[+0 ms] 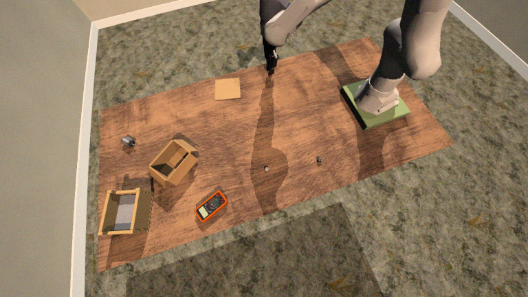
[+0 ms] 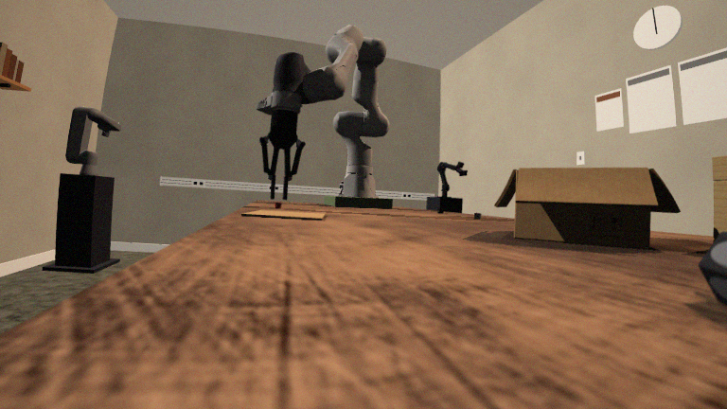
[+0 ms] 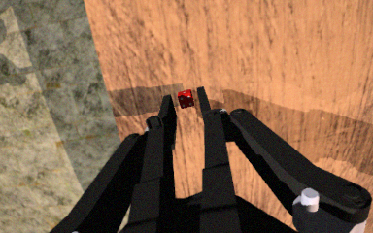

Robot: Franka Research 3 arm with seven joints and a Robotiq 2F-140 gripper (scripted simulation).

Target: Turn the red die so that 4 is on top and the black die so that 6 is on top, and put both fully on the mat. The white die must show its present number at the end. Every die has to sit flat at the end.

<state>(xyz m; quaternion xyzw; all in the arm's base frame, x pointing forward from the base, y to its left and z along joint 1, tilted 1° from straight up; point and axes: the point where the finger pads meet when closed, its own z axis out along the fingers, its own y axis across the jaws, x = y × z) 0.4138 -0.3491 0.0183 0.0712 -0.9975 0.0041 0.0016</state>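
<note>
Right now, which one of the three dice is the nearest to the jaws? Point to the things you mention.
The red die (image 2: 277, 204) (image 3: 186, 99): it lies just beyond the jaws (image 2: 279, 199), while the white die (image 1: 266, 168) and the black die (image 1: 319, 159) lie far across the table.

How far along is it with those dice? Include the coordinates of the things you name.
Early on, it seems. Neither die to be turned is on the mat (image 1: 227, 89) (image 2: 284, 215). The gripper (image 1: 271, 71) (image 2: 278, 198) (image 3: 186, 102) is partly open above the red die (image 2: 277, 204) (image 3: 186, 98), not gripping it. Both still need placing; I cannot read their top numbers.

A robotics lab, by the look of three robot arms and multimeter.
</note>
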